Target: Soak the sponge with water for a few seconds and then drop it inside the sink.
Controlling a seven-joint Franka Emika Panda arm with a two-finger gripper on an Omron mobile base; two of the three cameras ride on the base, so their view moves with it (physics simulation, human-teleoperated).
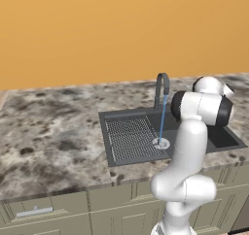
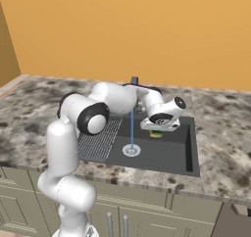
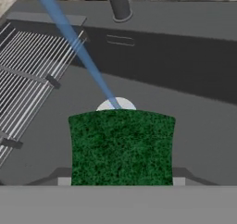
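Note:
My gripper (image 2: 157,130) hangs over the basin of the dark grey sink (image 2: 193,150), shut on the sponge (image 2: 156,133). In the hand view the sponge's dark green face (image 3: 121,146) fills the space between the jaws of the gripper (image 3: 121,179). The water (image 2: 132,128) falls as a thin blue stream from the faucet (image 2: 134,80) onto the round drain (image 2: 131,151). From the right base view the sponge sits a little right of the stream, apart from it. In the hand view the water (image 3: 78,47) runs down to the drain (image 3: 115,104) just beyond the sponge's far edge.
A ribbed drainboard (image 1: 130,137) takes up the sink's left part. The curved faucet (image 1: 161,86) stands at the sink's back rim. Speckled stone counter (image 1: 48,132) surrounds the sink, with an orange wall behind and cabinet fronts below.

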